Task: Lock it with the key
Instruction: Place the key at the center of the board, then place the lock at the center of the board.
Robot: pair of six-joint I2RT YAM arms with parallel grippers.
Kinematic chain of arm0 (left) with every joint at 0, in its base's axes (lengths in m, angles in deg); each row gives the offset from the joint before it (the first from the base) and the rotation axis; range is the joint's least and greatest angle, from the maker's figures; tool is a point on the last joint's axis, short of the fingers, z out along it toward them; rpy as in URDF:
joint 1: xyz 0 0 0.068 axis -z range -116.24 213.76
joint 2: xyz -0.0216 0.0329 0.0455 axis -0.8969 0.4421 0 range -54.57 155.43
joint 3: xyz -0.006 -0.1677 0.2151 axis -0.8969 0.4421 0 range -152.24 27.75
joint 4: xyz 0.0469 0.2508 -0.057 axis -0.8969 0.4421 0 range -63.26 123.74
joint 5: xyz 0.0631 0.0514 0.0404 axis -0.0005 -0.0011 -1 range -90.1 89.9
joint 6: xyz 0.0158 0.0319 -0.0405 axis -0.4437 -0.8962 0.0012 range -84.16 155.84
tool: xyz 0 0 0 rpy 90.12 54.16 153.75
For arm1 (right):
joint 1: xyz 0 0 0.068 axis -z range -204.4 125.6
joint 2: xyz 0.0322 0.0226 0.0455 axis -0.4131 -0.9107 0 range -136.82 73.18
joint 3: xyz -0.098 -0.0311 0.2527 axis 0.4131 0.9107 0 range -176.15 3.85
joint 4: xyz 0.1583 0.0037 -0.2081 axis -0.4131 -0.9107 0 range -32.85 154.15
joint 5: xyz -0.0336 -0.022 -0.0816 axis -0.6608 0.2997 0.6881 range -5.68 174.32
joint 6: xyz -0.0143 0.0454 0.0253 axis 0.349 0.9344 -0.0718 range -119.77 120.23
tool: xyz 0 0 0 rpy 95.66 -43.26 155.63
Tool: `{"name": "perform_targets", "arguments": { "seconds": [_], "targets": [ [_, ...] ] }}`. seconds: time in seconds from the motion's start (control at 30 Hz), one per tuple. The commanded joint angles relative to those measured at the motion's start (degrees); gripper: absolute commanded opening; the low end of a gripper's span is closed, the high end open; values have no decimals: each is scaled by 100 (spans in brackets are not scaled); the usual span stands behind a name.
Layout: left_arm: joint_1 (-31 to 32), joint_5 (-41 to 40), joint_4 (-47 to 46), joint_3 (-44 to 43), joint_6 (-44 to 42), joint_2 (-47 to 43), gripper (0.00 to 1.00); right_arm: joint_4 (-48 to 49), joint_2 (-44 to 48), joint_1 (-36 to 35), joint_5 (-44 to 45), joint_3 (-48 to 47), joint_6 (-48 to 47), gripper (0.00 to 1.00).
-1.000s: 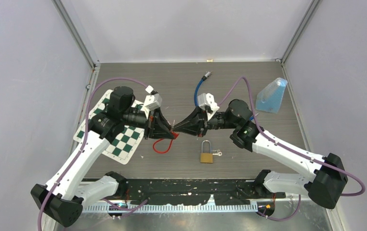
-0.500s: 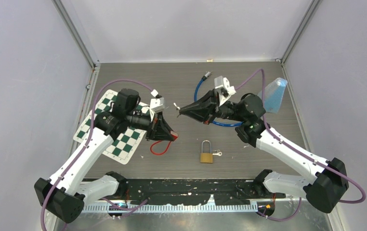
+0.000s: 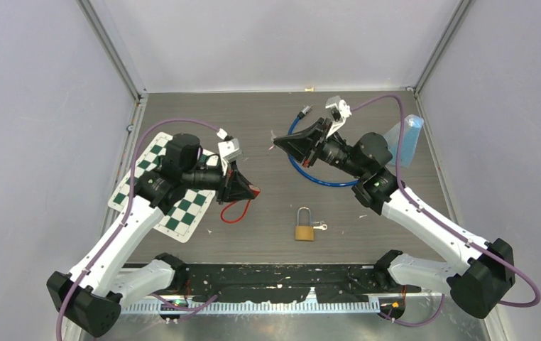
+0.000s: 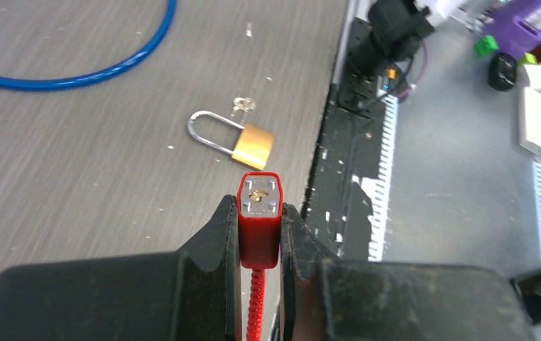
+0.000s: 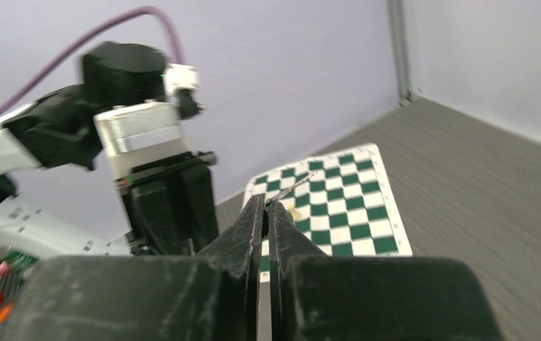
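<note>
My left gripper (image 3: 250,190) (image 4: 259,207) is shut on the red body of a cable lock (image 4: 258,227). Its metal keyhole face (image 4: 258,195) points toward the wrist camera, and its red cable (image 3: 233,213) hangs in a loop to the table. My right gripper (image 3: 276,142) (image 5: 266,204) is shut on a thin silver key (image 5: 290,189) that sticks out past the fingertips. It is held high, up and to the right of the red lock and well apart from it.
A brass padlock (image 3: 304,226) (image 4: 241,140) lies on the table with a small key (image 3: 319,226) beside it. A blue cable (image 3: 309,176) (image 4: 76,77) loops under the right arm. A chessboard mat (image 3: 182,206) (image 5: 331,199) is at the left, a blue bag (image 3: 410,138) at the right.
One second ago the two gripper tips met at the table's middle. The right gripper has since pulled up and back with the key, and the left has drawn slightly left with the red lock.
</note>
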Motion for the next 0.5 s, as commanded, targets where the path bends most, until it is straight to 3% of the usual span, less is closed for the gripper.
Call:
{"name": "perform_targets", "arguments": {
  "seconds": [0.0,0.1,0.23,0.47],
  "targets": [
    [24,-1204,-1021,174,1278,-83,0,-1785,50,33,1428,-429,116,5],
    [18,-1904,-1693,541,2282,67,0,-2171,-65,34,1785,-274,279,5],
    [16,-2256,-2452,1144,3368,535,0,-2265,-418,-20,1787,10,562,5],
    [-51,-2993,-2509,1733,3508,1037,0,-2357,-1403,-791,2048,196,474,5]
  ]
}}
